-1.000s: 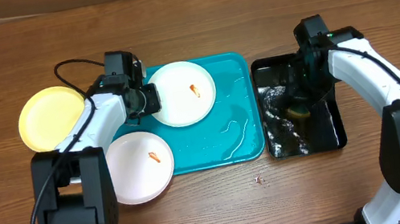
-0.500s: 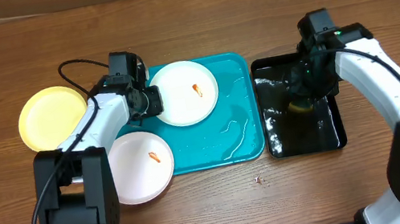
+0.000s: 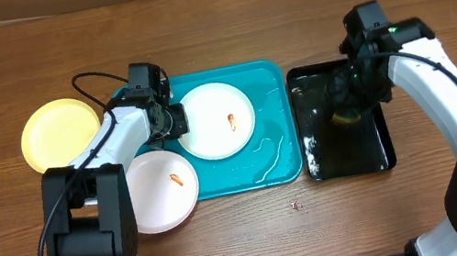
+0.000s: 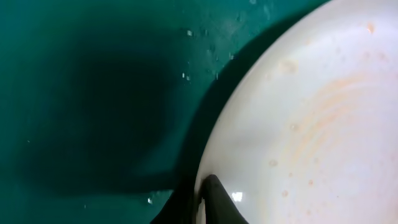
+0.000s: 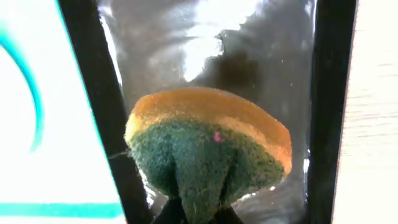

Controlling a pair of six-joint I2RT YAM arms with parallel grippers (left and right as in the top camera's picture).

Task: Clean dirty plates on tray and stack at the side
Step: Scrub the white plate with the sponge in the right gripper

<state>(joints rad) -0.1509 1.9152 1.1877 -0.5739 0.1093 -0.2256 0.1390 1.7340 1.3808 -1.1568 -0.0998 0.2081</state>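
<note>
A white plate (image 3: 220,120) with an orange smear lies in the turquoise tray (image 3: 275,153). My left gripper (image 3: 173,120) is shut on this plate's left rim; the left wrist view shows the plate (image 4: 311,118) pinched between the jaws (image 4: 202,208) over the tray (image 4: 93,93). A second white plate (image 3: 160,189) with an orange smear overlaps the tray's front left corner. A pale yellow plate (image 3: 57,133) sits on the table at the left. My right gripper (image 3: 346,110) is shut on a yellow and green sponge (image 5: 208,143) held above the black tray (image 3: 373,155).
The black tray (image 5: 329,93) holds wet streaks of water. A small crumb (image 3: 296,203) lies on the wooden table in front of the trays. A black cable (image 3: 86,82) loops behind the left arm.
My left gripper has pulled the white plate a little to the right and toward the front of the tray. My right gripper has lifted the sponge and moved slightly back.
</note>
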